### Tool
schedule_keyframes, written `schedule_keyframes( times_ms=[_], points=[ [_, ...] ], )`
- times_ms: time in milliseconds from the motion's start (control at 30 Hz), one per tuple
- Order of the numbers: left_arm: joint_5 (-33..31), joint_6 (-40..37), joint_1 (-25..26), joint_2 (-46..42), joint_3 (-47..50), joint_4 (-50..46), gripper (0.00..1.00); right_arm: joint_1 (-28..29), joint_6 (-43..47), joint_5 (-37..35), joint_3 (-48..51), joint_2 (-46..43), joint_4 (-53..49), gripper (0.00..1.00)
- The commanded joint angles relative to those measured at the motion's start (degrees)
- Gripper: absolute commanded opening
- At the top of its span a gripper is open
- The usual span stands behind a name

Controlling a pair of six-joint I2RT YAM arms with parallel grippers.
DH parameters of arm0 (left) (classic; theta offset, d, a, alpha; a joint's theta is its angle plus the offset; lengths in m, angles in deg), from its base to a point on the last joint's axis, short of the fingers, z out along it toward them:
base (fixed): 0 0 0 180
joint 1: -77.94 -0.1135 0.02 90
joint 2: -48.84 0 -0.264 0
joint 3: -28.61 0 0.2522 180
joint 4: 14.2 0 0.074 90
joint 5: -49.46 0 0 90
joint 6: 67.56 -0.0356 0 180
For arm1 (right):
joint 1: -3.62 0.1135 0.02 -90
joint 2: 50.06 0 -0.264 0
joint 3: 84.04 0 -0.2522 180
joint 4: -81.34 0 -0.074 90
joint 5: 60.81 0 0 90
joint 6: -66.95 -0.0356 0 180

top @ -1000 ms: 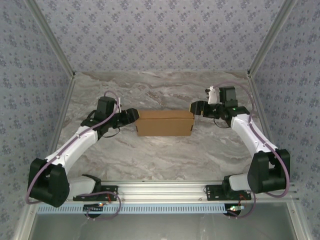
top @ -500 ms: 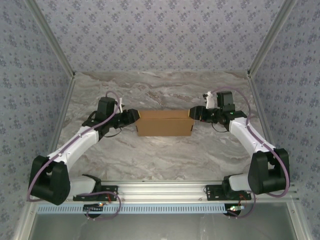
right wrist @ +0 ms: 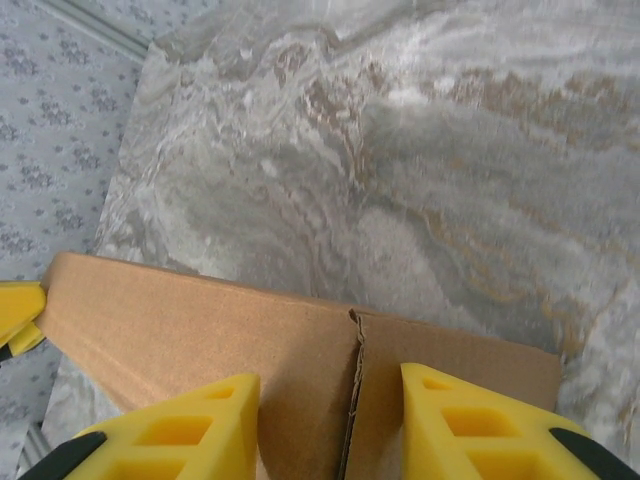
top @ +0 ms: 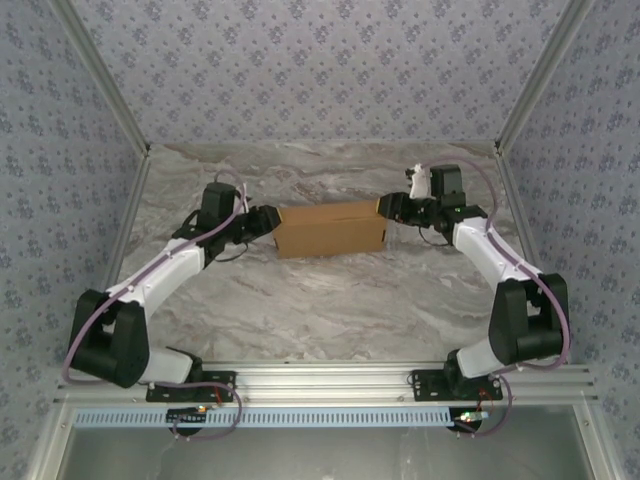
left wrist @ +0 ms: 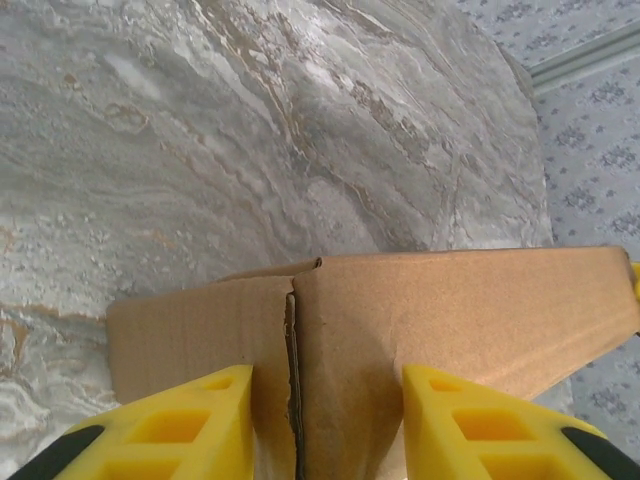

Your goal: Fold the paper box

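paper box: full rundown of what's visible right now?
The paper box is plain brown corrugated cardboard, unprinted, folded into a closed rectangular shape lying mid-table on the marble top. The wrist views show a vertical seam at each end corner. The left gripper and right gripper straddle its opposite ends, fingers partly closed around the corners.

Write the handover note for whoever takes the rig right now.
Left gripper: partly closed, its fingers straddling the box's left end at a corner seam.
Right gripper: partly closed, its fingers straddling the right end the same way.
Box: brown cardboard, mid-table toward the back, between the two arms, tilted slightly in the top view.
Done: it already looks like a closed box shape.
Left: both end seams show a gap, so the ends probably still need pressing or tucking. Whether the fingers touch the cardboard cannot be told.
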State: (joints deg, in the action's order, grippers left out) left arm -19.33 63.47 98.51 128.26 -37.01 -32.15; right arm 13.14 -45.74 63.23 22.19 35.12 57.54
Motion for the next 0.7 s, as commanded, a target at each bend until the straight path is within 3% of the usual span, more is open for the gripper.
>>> schedule_keyframes(
  times_ms=[0,233,667],
  points=[
    [2.82,-3.32,1.57,3.01,-4.11,3.90,0.38,2.87,0.63,5.89,-4.41,2.11,4.01,0.38],
    [-0.28,-4.63,1.96,5.07,-2.44,7.50,0.39,3.70,3.68,5.53,-4.14,4.18,6.73,0.38],
    [-5.00,-6.71,7.60,-6.18,10.42,8.82,0.42,8.37,11.10,0.57,8.79,-7.21,4.53,0.40]
  ],
)
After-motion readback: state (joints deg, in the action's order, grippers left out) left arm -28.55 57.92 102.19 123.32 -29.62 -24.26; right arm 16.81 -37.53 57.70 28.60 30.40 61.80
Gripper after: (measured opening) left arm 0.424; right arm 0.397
